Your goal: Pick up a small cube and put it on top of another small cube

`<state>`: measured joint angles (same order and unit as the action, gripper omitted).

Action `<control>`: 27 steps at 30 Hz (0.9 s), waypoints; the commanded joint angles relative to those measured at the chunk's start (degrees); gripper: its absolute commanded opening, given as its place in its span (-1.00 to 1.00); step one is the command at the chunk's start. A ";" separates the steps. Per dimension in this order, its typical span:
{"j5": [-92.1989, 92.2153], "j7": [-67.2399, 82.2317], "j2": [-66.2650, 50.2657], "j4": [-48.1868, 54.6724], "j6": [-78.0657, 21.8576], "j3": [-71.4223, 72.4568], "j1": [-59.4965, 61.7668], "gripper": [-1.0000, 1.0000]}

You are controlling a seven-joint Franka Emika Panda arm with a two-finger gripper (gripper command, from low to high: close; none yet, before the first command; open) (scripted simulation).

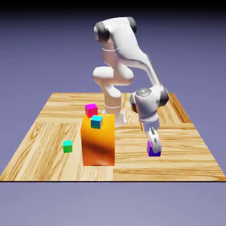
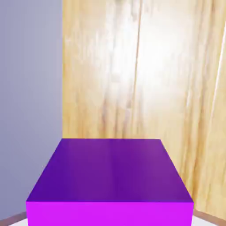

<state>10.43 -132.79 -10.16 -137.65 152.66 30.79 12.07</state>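
Observation:
The small purple cube (image 1: 154, 151) sits low on the wooden table (image 1: 185, 150) toward the exterior view's right. My gripper (image 1: 153, 145) comes down on it from above, with the fingers shut on its sides. In the hand view the purple cube (image 2: 110, 176) fills the bottom between the finger tips, and only slivers of grey show at the lower corners. No gap shows between the cube and the table. A green cube (image 1: 67, 146) lies to the exterior view's left. A magenta-pink cube (image 1: 91, 109) lies on top of the orange block.
A tall orange block (image 1: 98, 141) stands left of the gripper, with a teal cube (image 1: 96, 121) on its top. Beyond the cube the hand view shows the table edge (image 2: 62, 70) and backdrop.

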 commanded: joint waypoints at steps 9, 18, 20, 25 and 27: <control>-1.90 22.43 9.59 1.85 -11.18 -7.48 -4.06 -1.00; -3.79 44.85 19.19 3.70 -22.30 -14.96 -8.13 -1.00; -4.22 49.84 21.32 4.12 -24.77 -16.62 -9.03 -1.00; -5.27 62.30 26.65 5.15 -30.94 -20.78 -11.29 -1.00; -5.69 67.28 28.78 5.56 -33.41 -22.44 -12.20 -1.00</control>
<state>4.93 -65.42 18.61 -132.09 119.27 8.35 -0.12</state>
